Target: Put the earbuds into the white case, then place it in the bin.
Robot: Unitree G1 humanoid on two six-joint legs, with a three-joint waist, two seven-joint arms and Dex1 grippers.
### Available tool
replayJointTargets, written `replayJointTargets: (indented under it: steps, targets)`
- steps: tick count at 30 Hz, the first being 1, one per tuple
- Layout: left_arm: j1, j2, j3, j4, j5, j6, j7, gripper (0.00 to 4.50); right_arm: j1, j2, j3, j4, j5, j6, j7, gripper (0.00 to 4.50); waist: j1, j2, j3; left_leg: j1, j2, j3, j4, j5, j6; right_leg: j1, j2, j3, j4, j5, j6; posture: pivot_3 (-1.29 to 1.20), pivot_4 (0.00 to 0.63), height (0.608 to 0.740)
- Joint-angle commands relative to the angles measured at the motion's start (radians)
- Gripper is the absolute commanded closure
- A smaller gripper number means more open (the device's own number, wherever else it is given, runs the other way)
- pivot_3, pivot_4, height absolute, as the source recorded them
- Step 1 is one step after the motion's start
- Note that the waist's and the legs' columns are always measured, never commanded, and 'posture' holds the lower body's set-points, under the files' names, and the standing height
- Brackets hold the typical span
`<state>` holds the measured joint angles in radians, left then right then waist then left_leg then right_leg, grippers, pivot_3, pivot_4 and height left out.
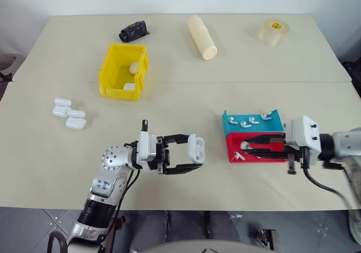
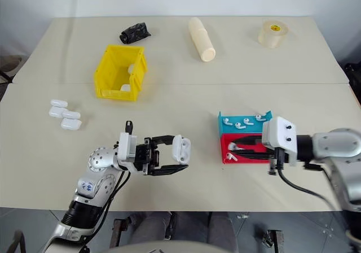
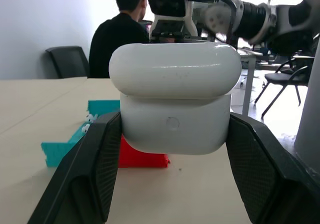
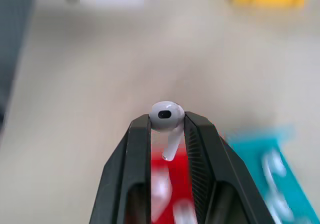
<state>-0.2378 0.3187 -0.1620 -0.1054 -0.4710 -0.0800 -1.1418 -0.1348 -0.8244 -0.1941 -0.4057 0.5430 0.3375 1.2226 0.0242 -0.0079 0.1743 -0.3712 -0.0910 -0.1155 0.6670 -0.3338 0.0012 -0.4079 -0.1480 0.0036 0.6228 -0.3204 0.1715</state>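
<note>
Right wrist view, earbud (image 4: 167,115) pinched between right end effector (image 4: 167,126) fingertips

Left arm: reaches in from lower left, forearm angled up, wrist turned so the left tool (image 1: 193,157) points right, roughly level; fingers clamped on the case (image 1: 196,148).
Right arm: enters from the right, right tool (image 1: 243,146) pointing left, fingers pinching an earbud (image 4: 167,117).
</note>
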Motion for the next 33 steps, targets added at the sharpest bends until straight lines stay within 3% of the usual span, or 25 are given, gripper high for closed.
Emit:
replayJointTargets:
  steps: [1, 3, 12, 33]
  targets:
    - [-0.022, 0.011, 0.017, -0.011, -0.04, 0.032, -0.012, 1.73, -0.021, 0.16, -0.015, -0.057, 0.152, -0.033, -0.091, 3.88, 0.0, -0.001, 0.0, 0.0, 0.0, 0.0, 0.0, 0.0, 0.0, 0.0, 0.0, 0.0, 0.0, 0.0, 0.0, 0.0, 0.15, 0.74]
    - [-0.033, 0.016, 0.023, -0.014, -0.053, 0.055, -0.018, 1.73, -0.016, 0.243, 0.016, -0.069, 0.159, -0.052, -0.131, 3.88, 0.0, -0.001, 0.0, 0.0, 0.001, -0.001, 0.0, 0.0, -0.001, 0.0, 0.001, -0.001, 0.0, 0.0, 0.0, 0.0, 0.15, 0.74]
    - [-0.087, 0.014, 0.048, -0.027, -0.109, 0.15, -0.028, 1.73, -0.002, 0.422, 0.138, -0.106, 0.145, -0.132, -0.212, 3.88, -0.002, 0.0, -0.001, 0.0, 0.0, -0.002, 0.0, 0.0, 0.0, 0.0, 0.0, 0.0, 0.001, 0.0, 0.0, 0.0, 0.15, 0.74]
    - [-0.117, 0.012, 0.043, -0.056, -0.126, 0.211, -0.054, 1.73, -0.035, 0.459, 0.234, -0.008, 0.062, -0.214, -0.239, 3.88, -0.005, 0.0, -0.001, 0.0, 0.0, -0.002, 0.0, 0.0, 0.0, -0.001, 0.001, 0.0, 0.002, 0.0, 0.0, 0.0, 0.15, 0.74]
